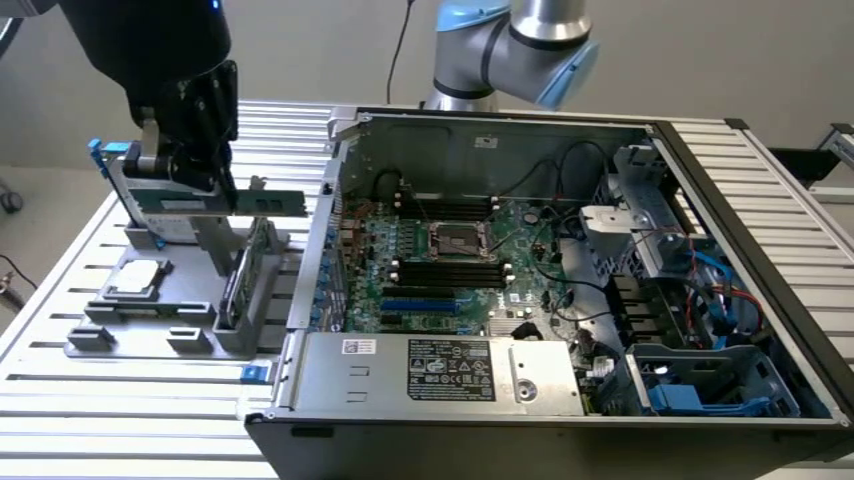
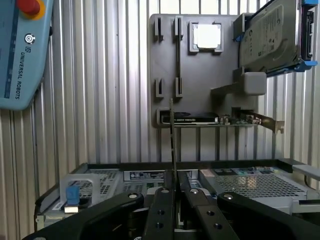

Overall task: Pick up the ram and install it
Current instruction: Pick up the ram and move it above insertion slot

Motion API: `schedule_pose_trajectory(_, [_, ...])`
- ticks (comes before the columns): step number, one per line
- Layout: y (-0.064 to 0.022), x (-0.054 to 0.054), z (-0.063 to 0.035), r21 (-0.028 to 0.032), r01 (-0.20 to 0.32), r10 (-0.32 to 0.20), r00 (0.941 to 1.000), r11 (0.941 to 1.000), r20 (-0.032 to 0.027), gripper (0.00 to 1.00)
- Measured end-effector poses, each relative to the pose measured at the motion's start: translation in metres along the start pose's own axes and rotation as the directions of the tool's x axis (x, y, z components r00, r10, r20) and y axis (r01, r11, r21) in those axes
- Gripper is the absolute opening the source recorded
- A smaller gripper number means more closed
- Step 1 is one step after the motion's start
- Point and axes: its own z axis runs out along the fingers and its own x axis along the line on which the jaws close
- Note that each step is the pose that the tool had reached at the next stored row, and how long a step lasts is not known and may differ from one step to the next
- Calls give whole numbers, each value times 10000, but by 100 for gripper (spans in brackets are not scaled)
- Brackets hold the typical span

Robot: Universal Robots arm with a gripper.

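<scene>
Slatted metal table [image 1: 107, 400] carries an open computer case [image 1: 467, 145] and a grey parts fixture [image 1: 134, 335]. Gripper [image 1: 200, 182] hangs over the fixture, jaws clamped on the ram [image 1: 274, 202]. Stick held level, near the case's outer wall.

You get soft, even light in the exterior view. The table [image 1: 80, 420] slats shine pale, and shadows under the holder [image 1: 147, 330] are faint. Inside the case [image 1: 507, 150] it is dimmer, darkest in the near corner at the exterior view's right. In the wrist view the CPU [image 2: 206, 36] lid is blown out white, and long streaks of glare run down the slats. The gripper [image 2: 174, 182] is a near-black shape up close. The ram [image 2: 173, 140] it clamps reads as a thin dark line.
</scene>
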Motion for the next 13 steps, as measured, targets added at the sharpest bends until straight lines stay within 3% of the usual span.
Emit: schedule_pose_trajectory(13, [-589, -69, -23, 0, -1, 1, 10000, 10000, 0, 14])
